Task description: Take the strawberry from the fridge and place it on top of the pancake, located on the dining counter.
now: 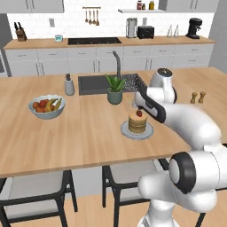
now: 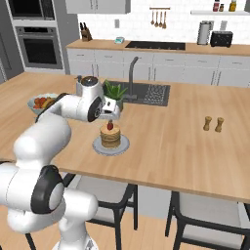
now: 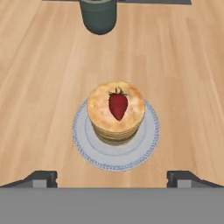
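Strawberry (image 3: pixel 118 105) lies on top of the pancake (image 3: pixel 116 114) stack, on its plate (image 3: pixel 115 151) on the wooden desk (image 3: pixel 39 87), tip pointing toward six o'clock in the hand view. Pincer (image 3: pixel 112 177) hangs spread wide and empty, the fruit at twelve o'clock from it, apart.

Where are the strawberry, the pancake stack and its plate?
strawberry (image 3: pixel 118 106): hand view, middle of the red fruit.
pancake stack (image 3: pixel 99 104): hand view, bare top left of the strawberry.
plate (image 3: pixel 114 158): hand view, near rim.
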